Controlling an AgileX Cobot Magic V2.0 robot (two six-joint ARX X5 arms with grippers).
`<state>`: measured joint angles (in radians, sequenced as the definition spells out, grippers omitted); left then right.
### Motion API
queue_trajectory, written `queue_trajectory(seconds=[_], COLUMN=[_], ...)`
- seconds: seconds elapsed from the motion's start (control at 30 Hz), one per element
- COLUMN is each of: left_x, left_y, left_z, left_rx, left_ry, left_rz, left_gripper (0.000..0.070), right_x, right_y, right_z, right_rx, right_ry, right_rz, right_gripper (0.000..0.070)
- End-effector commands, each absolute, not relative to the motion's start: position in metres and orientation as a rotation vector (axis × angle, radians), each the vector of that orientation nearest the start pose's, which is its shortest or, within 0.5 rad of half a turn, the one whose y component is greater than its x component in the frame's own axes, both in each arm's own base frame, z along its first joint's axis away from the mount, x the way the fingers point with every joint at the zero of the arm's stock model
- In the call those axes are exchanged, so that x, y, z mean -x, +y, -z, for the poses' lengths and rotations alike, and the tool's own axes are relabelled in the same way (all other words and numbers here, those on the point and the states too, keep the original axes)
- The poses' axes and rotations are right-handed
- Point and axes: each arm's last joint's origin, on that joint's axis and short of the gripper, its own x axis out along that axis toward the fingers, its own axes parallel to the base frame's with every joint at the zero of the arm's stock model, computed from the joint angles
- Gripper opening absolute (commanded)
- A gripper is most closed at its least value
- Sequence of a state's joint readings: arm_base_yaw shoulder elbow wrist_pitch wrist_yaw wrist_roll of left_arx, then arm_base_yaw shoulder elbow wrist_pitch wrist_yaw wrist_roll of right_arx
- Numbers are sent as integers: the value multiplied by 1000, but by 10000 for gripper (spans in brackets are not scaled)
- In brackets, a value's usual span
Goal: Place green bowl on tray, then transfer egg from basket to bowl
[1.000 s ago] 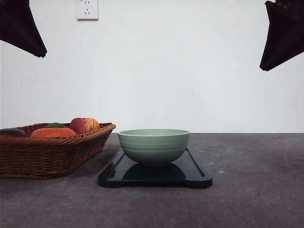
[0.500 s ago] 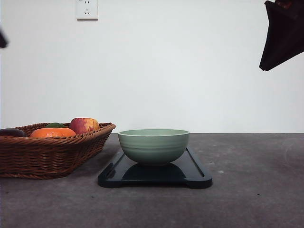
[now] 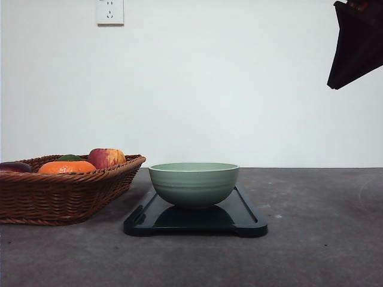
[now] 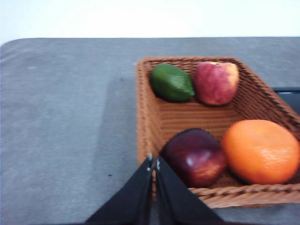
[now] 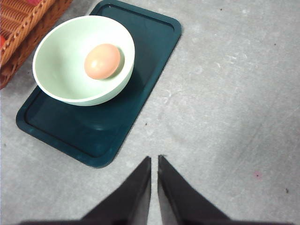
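The green bowl (image 3: pixel 193 183) stands on the dark tray (image 3: pixel 245 218) at the table's middle, and a brown egg (image 5: pixel 102 61) lies inside the bowl (image 5: pixel 70 75) on the tray (image 5: pixel 93 136). The wicker basket (image 3: pixel 60 194) sits to the tray's left; its rim (image 4: pixel 145 117) is under my left gripper (image 4: pixel 154 161), which is shut and holds nothing. My right gripper (image 5: pixel 154 160) is shut and empty, high over bare table to the right of the tray; its dark body (image 3: pixel 358 45) hangs at the upper right of the front view.
The basket holds a green fruit (image 4: pixel 171 82), a red-yellow apple (image 4: pixel 216 82), a dark red apple (image 4: pixel 194 157) and an orange (image 4: pixel 260 151). Grey table (image 3: pixel 323 251) spreads right of and in front of the tray. A wall socket (image 3: pixel 110 11) sits on the white wall.
The left arm has moved down and left out of the front view. The right arm, bowl, tray and basket have stayed still.
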<state>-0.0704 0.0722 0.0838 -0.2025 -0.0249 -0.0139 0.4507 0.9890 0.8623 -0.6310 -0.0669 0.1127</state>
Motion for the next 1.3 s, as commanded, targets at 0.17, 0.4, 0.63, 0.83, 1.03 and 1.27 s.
queue_trajectory(seconds=[0.17,0.4,0.63,0.83,1.03,1.27], left_x=[-96,-96,-96,-96,-96,-96], left_y=[-3,-3,-3,-3,-3,-3], left_z=[-151,-151,-152,-152,-152,-152], left_rx=[0,6,6,6,6,6], left_ry=[162,160,154,155,154,154], left_rz=[14,14,14,14,14,14], left_gripper=[0,0,0,0,0,0], right_x=[-176,-176,-176,-176,-159,-127], right_y=[89,89,89,83,61,34], right_z=[-287,-287,-287,-287,-252,-209], right_rx=[31,31,31,190,119,79], right_ry=[771,770,770,666,431,272], right_rz=[-451,-451,-451,-454,-384,-284], right_gripper=[16,16,16,16,16,16])
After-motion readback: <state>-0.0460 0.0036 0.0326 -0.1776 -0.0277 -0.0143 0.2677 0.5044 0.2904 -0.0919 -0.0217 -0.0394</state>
